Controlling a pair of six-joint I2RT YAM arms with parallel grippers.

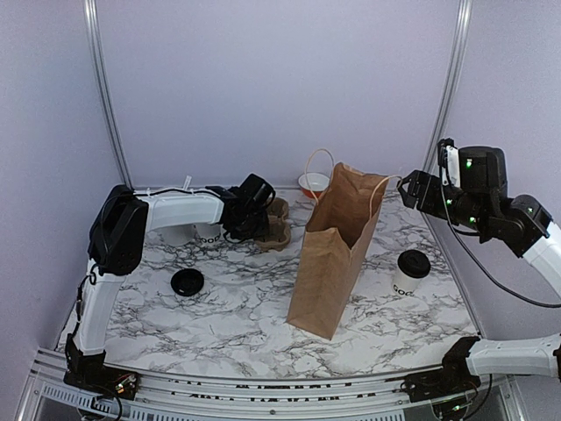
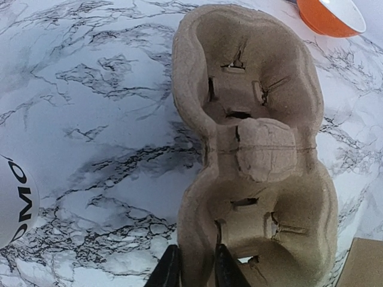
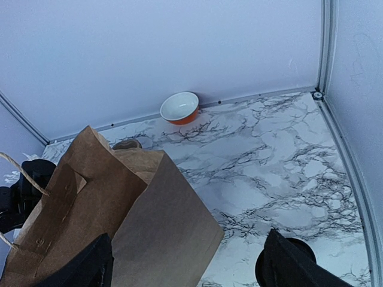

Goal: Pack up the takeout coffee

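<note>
The takeout coffee (image 1: 410, 274), a white cup with a black lid, stands on the marble table right of the brown paper bag (image 1: 337, 250); its lid (image 3: 305, 251) peeks out behind my right finger. My right gripper (image 1: 412, 189) hangs open above the bag's right side, and in the right wrist view the bag (image 3: 143, 221) stands at the left. My left gripper (image 1: 250, 215) is at the back left, its fingers (image 2: 169, 272) closing on the left rim of the brown pulp cup tray (image 2: 257, 149).
A second white lettered cup (image 1: 208, 233) stands under the left arm, and it shows again at the edge of the left wrist view (image 2: 15, 203). A loose black lid (image 1: 187, 281) lies front left. An orange bowl (image 1: 314, 184) sits against the back wall.
</note>
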